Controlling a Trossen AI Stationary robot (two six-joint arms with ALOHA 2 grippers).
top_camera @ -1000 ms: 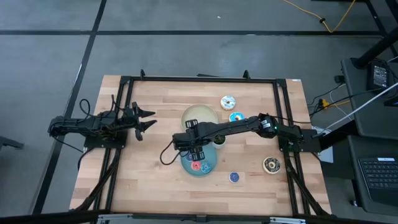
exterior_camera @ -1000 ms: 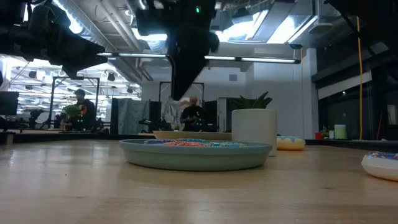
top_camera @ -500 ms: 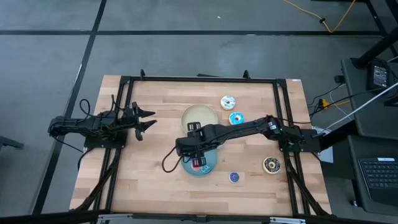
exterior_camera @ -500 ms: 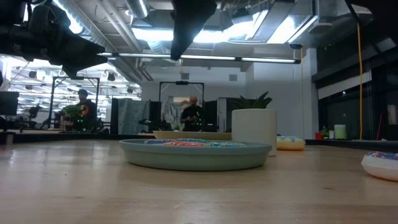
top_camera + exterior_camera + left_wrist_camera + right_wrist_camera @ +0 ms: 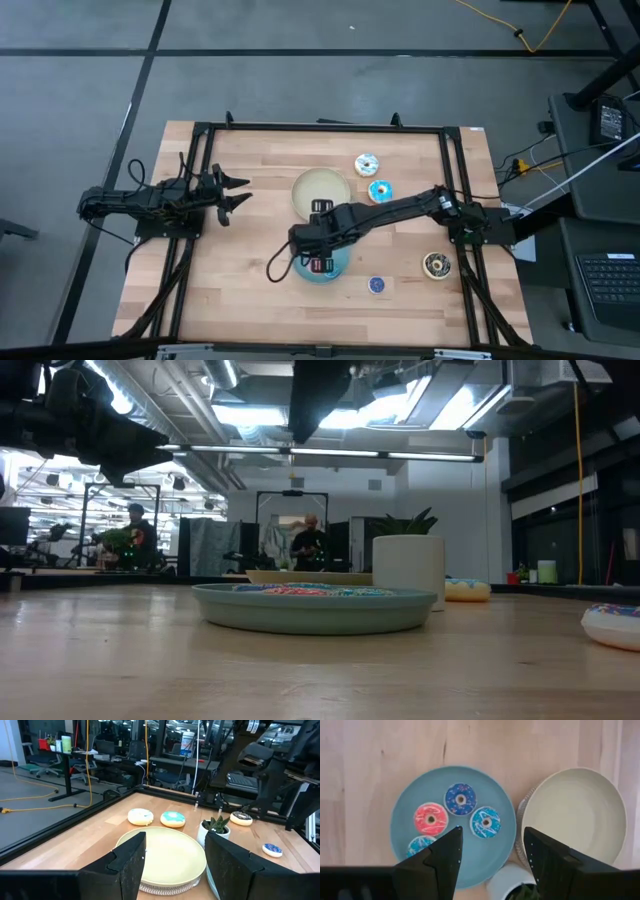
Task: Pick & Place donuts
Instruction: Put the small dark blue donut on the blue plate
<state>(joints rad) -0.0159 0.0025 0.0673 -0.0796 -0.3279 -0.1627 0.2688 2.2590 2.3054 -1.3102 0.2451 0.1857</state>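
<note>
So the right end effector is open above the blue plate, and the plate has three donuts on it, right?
Not quite: the right wrist view shows four donuts on the blue plate, a pink one, a dark blue one and two light blue ones. The right end effector is open above it, as you say.

Bright, even overhead light on the bench (image 5: 230, 280), soft shadows, ceiling strip lights (image 5: 330, 453) glaring in the low view, arm silhouetted dark, near bench blurred

Wood table (image 5: 230, 270) w/ blue plate (image 5: 335, 268), cream plate (image 5: 308, 186), loose donuts (image 5: 367, 164).
</note>
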